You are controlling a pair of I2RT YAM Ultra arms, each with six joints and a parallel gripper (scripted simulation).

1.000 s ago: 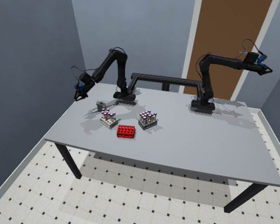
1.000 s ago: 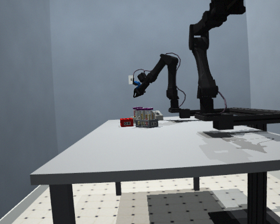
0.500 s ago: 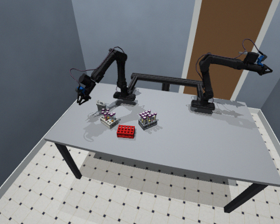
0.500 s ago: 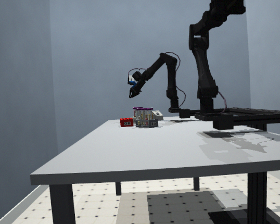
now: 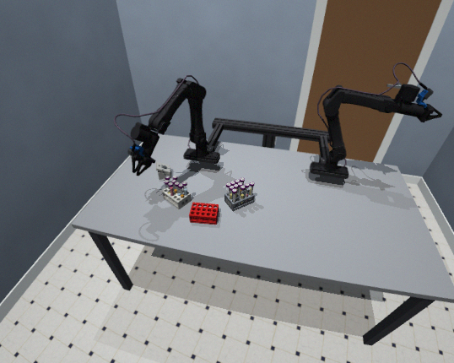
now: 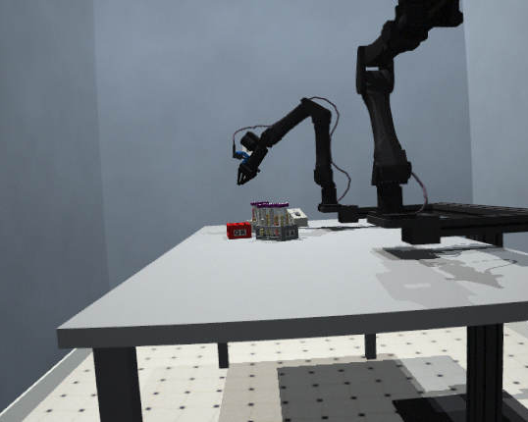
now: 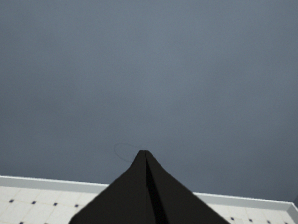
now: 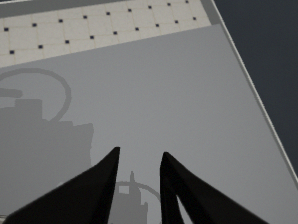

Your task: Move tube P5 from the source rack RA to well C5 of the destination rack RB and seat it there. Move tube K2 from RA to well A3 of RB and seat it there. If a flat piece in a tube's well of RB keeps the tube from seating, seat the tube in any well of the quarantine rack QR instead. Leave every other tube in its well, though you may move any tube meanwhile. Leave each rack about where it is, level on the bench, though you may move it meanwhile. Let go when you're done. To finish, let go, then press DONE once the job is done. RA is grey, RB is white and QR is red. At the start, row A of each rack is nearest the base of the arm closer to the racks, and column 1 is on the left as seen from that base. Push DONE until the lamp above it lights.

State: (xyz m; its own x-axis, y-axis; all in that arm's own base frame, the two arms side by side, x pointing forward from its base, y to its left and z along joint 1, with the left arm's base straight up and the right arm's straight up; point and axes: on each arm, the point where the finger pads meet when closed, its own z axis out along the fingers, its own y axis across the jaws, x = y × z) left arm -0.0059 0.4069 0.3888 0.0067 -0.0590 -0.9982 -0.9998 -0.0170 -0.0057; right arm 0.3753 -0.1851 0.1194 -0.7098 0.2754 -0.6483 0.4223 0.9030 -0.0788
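The top view is looking steeply down across the whole counter from high opposite the arm bases; the exterior view is looking along it from one end, lower and nearer. Both are sharing the racks and arms. Left wrist is facing a wall; right wrist is peering closely down at the counter.
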